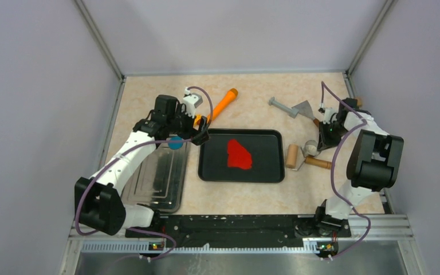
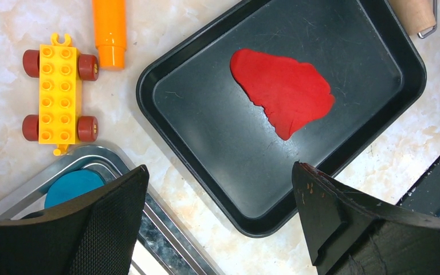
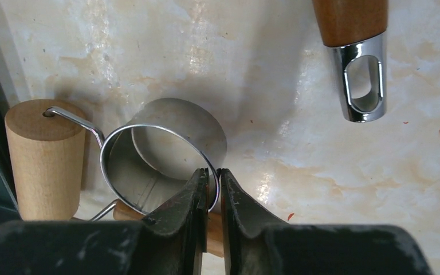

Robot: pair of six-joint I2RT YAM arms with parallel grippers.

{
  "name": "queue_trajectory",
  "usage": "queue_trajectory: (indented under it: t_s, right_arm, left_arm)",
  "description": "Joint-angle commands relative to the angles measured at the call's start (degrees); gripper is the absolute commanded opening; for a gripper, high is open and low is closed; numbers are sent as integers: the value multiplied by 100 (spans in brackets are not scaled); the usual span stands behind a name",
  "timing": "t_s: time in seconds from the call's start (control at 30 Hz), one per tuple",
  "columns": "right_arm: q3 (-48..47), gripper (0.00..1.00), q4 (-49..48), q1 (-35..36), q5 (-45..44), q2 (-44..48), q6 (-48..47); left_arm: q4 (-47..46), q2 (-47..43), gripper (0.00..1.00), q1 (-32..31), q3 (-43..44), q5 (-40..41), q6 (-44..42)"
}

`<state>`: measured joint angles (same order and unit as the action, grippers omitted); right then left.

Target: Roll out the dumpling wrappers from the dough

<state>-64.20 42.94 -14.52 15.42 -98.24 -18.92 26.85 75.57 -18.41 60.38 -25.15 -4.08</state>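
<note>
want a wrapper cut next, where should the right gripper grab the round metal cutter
Its wall at the near rim, from above, one finger inside and one outside. The round cutter stands open end up, so that edge is free; the right gripper pinches there.

Matt, soft-looking dough (image 2: 283, 91) on a scuffed, satin black tray (image 2: 206, 143); polished metal ring (image 3: 200, 132) gleams beside a bare pale-wood roller (image 3: 44, 160); glossy marble-patterned tabletop (image 3: 321, 172).

Bright red dough (image 2: 283, 91); black tray (image 2: 206, 149); yellow toy brick car (image 2: 61, 94), dark red wheels (image 2: 87, 67); blue disc (image 2: 71, 186); orange handle (image 2: 110, 28); beige marbled desk (image 2: 149, 34).
</note>
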Motion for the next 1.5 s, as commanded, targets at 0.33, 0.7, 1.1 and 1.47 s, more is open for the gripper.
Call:
queue_trajectory:
  t_s: [0.33, 0.7, 1.1, 1.47]
  right_arm:
    - [-2071, 0, 1116, 1071, -151, 514, 53]
    - [-3126, 0, 487, 3350, -382, -321, 2722]
    - [-3077, 0, 305, 4717, -674, -1063, 3560]
    - [-2985, 0, 344, 4779, -510, -1291, 3254]
  left_arm:
    - [-163, -39, 83, 22, 372, -128, 207]
    - [-628, 596, 66, 16, 959, -349, 2868]
    - [-1776, 1916, 63, -700, 747, -2158, 3352]
    - [-1202, 2228, 40, -787, 697, -926, 3429]
